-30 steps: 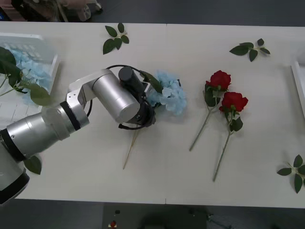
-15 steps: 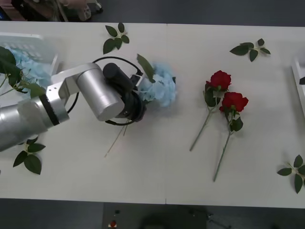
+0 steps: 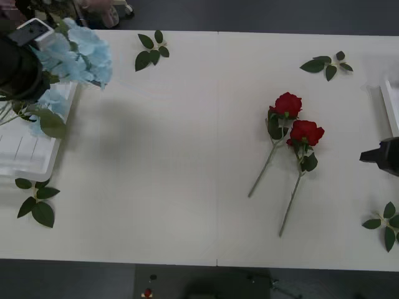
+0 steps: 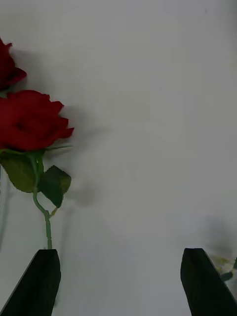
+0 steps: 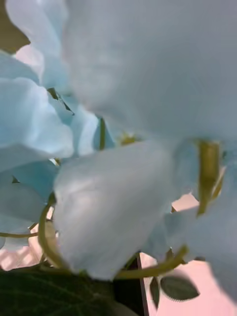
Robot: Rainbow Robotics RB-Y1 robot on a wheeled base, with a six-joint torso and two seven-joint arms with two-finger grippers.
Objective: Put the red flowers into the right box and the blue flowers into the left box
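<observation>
Near edge of the white, matte bench (image 3: 187, 218): a loose sprig of flat green leaves at front left (image 3: 35, 202), another at front right (image 3: 386, 225)

Right claw (image 4: 121, 281): black, wedge-shaped fingers set wide apart, nothing between them. In the front view its dark tip (image 3: 381, 156) enters from the right edge, low over the bench, pointed toward the roses and well clear of them. In the right wrist view one finger tip sits just beside the lower end of a rose stem; contact cannot be confirmed

Red flowers: two lie flat mid-bench, right of centre. The nearer rose (image 3: 306, 132) has a deep red, layered bloom on a thin green stem with a few leaves, the stem running back toward the near edge. The second rose (image 3: 287, 104) lies just beside it, slightly farther, blooms almost touching, stems roughly parallel. Right wrist view: nearer bloom (image 4: 30, 120) soft and ruffled, leaves below it; second bloom (image 4: 9, 66) cut off at the frame edge

Left box (image 3: 28, 161): shallow white plastic tray with raised rim and slotted base at the left edge; pale blue flowers and large green leaves (image 3: 45, 113) lie in it

Left claw (image 3: 22, 62): raised at far left above the box, dark body, closed on a blue flower cluster (image 3: 78, 55), fluffy, many-petalled, pale sky-blue. Left wrist view: petals (image 5: 118, 148) pressed against the lens, thin yellow-green stalks between them

Right box (image 3: 390, 109): thin white edge at the right border

Far side: leaf sprig at left-centre (image 3: 149, 50), another at far right (image 3: 327, 64)
</observation>
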